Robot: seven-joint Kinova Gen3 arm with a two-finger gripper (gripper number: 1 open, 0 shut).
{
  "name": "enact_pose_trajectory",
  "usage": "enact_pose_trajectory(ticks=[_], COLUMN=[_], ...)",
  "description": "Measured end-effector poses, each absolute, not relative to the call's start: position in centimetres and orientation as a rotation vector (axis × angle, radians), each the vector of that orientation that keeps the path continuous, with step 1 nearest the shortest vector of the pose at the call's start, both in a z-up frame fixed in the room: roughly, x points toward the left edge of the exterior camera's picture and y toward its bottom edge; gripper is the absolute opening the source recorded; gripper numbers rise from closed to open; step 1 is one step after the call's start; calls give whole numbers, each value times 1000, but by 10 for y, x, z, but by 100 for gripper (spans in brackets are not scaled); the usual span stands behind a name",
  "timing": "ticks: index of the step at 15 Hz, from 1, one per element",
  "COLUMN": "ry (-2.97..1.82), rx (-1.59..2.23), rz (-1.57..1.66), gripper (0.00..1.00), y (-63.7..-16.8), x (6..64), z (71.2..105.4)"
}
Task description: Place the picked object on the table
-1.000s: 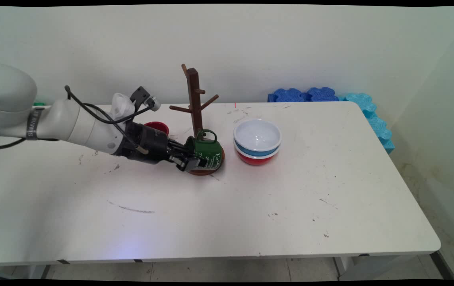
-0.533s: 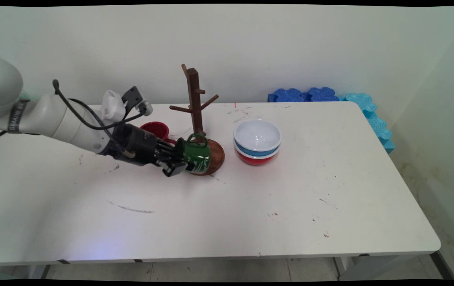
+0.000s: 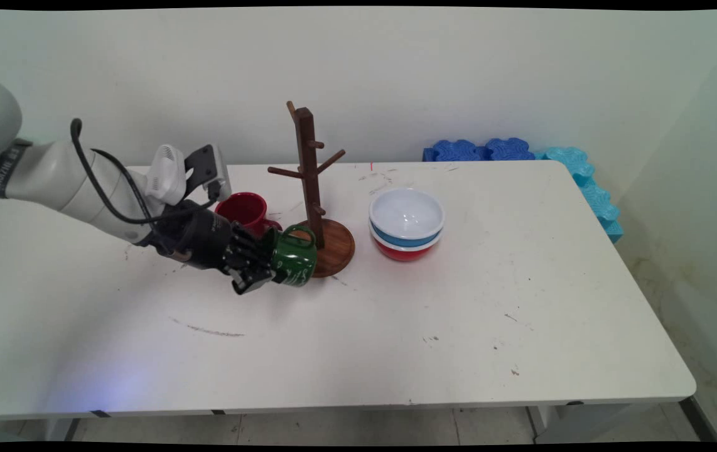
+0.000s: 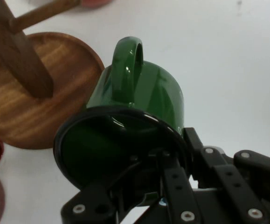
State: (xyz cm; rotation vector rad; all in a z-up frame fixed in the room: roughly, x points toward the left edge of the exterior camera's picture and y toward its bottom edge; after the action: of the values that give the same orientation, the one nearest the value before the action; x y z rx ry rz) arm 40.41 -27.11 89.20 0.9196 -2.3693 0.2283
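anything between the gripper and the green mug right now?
No. The gripper is shut on the green mug, gripping it at the rim with one finger inside the mouth. The mug lies tipped on its side, handle up, beside the round base of the wooden mug tree. The red mug sits behind the gripper.

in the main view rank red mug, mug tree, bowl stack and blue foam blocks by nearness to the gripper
1. Red mug, just behind the gripper.
2. Mug tree, right of it.
3. Bowl stack, farther right.
4. Blue foam blocks, far right corner.
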Motion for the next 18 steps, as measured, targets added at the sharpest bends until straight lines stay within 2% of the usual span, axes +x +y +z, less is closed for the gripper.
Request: enact_pose_trajectory(ticks=[11,18], ry=[-2626,-2768], rx=[692,585], rz=[303,366], gripper=[0,0], y=[-270,-273], x=[406,416], z=[901,896])
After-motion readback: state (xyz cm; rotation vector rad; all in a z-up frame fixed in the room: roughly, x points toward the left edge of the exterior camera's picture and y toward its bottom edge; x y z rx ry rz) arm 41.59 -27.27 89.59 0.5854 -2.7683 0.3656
